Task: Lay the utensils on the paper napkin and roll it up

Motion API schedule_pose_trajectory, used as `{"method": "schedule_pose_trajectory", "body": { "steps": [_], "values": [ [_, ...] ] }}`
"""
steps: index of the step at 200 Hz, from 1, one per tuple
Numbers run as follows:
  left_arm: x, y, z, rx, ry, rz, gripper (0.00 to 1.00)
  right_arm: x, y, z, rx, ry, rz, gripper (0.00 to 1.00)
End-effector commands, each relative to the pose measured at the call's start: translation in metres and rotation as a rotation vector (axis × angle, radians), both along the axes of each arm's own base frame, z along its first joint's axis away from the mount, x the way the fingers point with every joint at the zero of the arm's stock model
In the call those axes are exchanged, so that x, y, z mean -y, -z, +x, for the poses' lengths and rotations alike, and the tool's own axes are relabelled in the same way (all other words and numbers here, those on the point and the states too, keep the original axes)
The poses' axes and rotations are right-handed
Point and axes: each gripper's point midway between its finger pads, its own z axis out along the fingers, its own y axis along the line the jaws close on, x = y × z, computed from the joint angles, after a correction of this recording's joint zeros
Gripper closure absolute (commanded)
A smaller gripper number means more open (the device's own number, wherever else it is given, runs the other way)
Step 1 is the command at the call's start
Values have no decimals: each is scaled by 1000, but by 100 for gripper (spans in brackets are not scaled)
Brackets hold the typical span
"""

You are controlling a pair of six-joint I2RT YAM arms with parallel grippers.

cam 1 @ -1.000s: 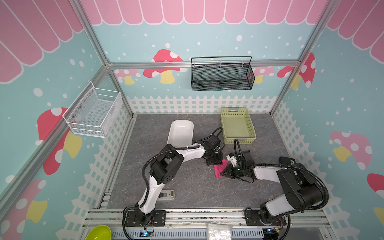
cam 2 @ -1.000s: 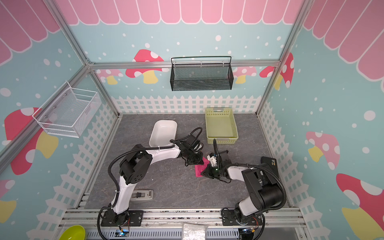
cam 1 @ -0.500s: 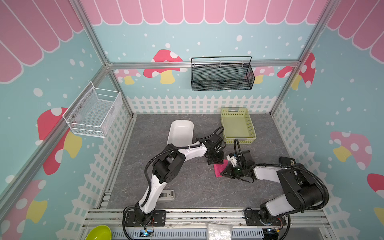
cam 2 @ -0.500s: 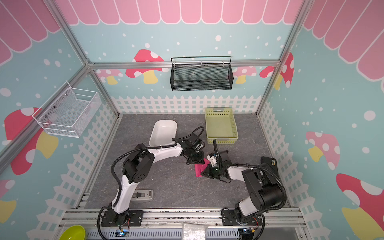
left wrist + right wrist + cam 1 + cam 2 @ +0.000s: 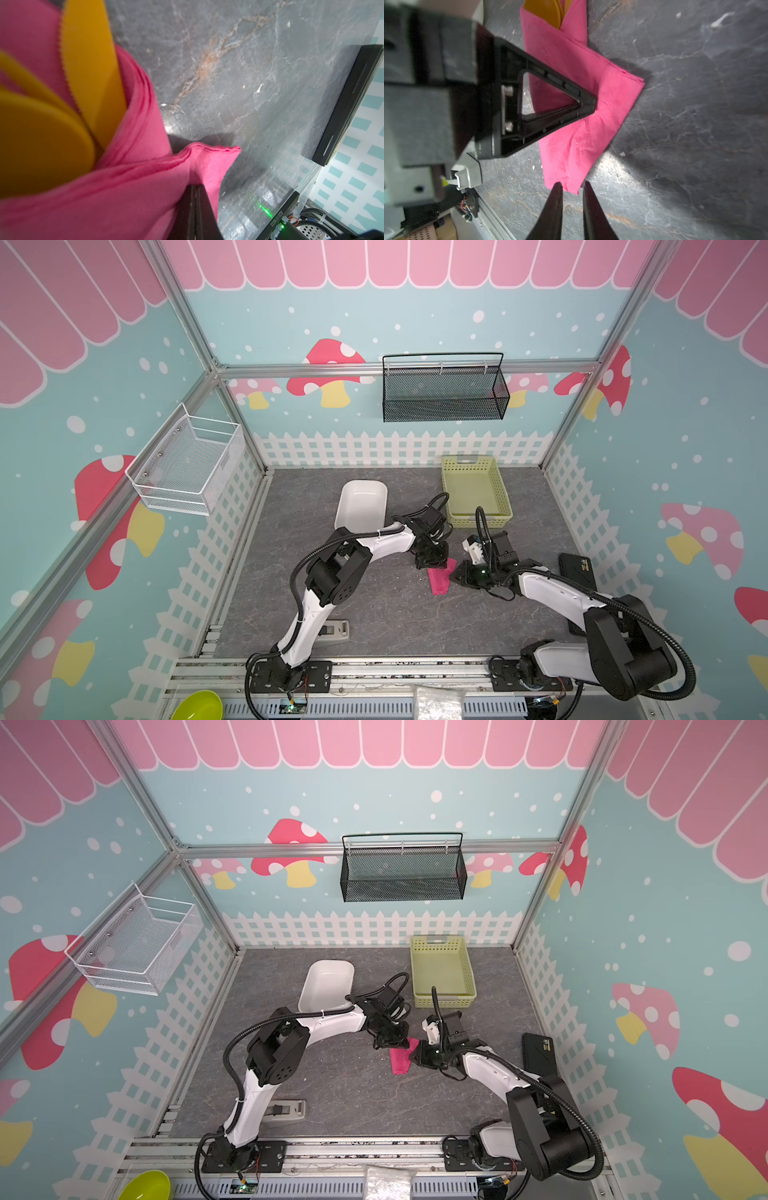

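grey marbled floor (image 5: 395, 614), mushroom-print walls (image 5: 415, 315)

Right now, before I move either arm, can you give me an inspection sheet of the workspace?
Surface: grey marbled table.
Job's things: napkin wrapped round orange utensils, ends showing.
Clutter: white dish, green basket, black box, grey device.
Grippers: left gripper shut on napkin fold; right gripper open at its corner.
Cables: wrist loops, off the napkin.
Surroundings: black mesh basket, white wire basket on walls.
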Motion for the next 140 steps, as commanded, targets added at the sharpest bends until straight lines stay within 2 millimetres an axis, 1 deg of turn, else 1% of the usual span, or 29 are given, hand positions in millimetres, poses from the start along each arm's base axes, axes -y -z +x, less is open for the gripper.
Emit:
{"method": "schedule_pose_trajectory", "body": {
  "steps": [1,13,28,76,98,117,140],
  "values": [
    [-16,37,-14,-58,10,116,94,-9,-3,7,-8,-31,39,85],
    [-15,38,-14,-59,13,117,94,-17,0,7,-30,-54,84,87],
    [-15,38,-15,-63,15,118,94,-23,5,6,-52,-67,118,89],
    [-15,39,-15,-65,19,122,94,-25,25,3,-89,-80,128,92],
    [-14,40,-16,-66,23,121,94,-17,41,-1,-112,-61,78,92],
    [-12,38,-16,-63,29,116,94,-5,58,-6,-144,-39,-1,94],
    [-12,33,-15,-47,33,114,94,0,69,-13,-169,-44,-33,94]
  ]
}}
